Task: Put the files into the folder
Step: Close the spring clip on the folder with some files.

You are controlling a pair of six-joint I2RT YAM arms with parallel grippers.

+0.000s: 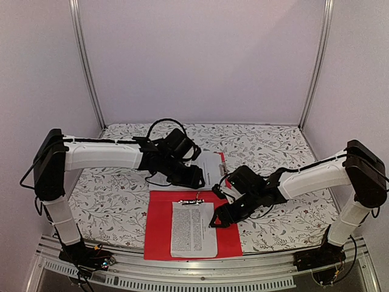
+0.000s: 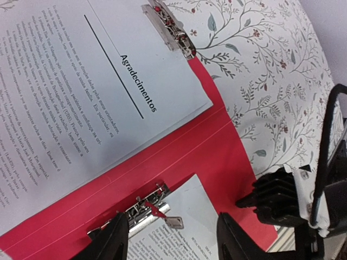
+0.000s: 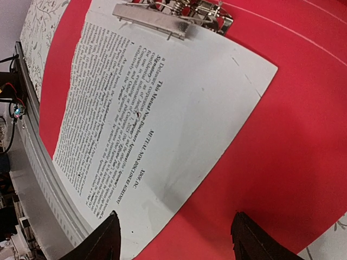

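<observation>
On the floral table (image 1: 273, 146), the red folder (image 1: 159, 225) lies open with the near sheet (image 1: 192, 234) clipped inside. The left wrist view shows the far sheet (image 2: 81, 108), headed "Agradecimentos", which the left arm mostly hides from overhead. The left gripper (image 2: 173, 245) and right gripper (image 3: 179, 246) hover spread and empty. The fine print is unreadable.

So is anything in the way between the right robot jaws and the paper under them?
Nothing visible is. The right jaws stand open just above the printed sheet, which lies flat on the red folder. The metal clip sits at the sheet's far end, away from the jaws.
</observation>
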